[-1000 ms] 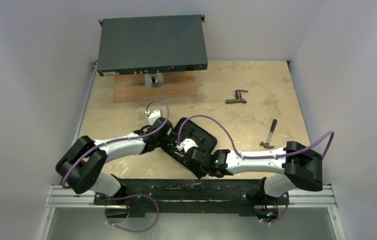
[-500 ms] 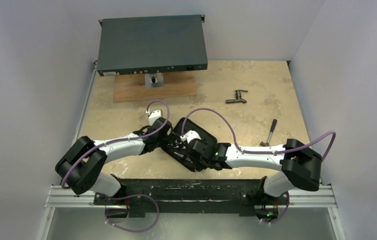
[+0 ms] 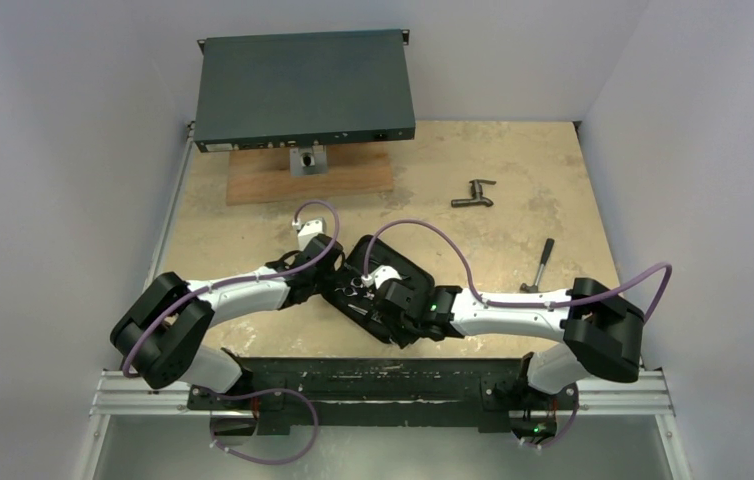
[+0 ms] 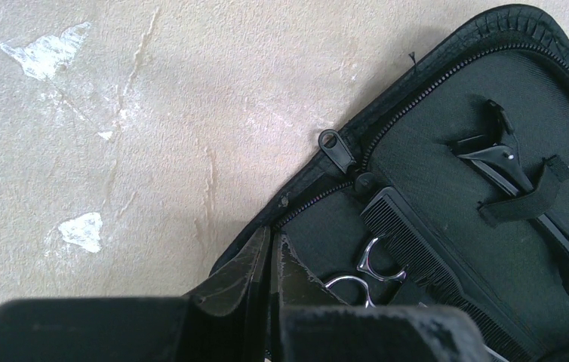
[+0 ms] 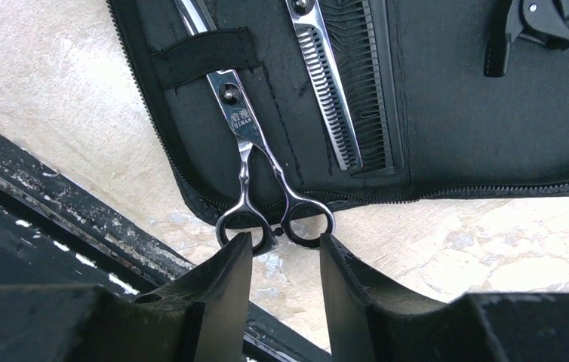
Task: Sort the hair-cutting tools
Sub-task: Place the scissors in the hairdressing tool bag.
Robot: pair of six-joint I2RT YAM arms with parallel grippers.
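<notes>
Two fingers of right gripper [image 5: 284, 240] parted, gripping nothing; just ahead of the tips, finger loops of silver scissors [image 5: 238, 121], strapped inside open black case [image 5: 447, 113]; beside those, toothed shears [image 5: 327, 83] lying on black comb [image 5: 376, 75]; black clip [image 5: 530, 19] in case too, apart from both; left gripper [image 4: 270, 256] clenched shut at case rim near zipper pull [image 4: 336, 148]; hammer [image 3: 541, 262] and T-fitting [image 3: 474, 193] well apart from case, out on tan table [image 3: 553, 170].

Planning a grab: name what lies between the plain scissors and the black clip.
A toothed silver blade and the black comb, shown in the right wrist view.
</notes>
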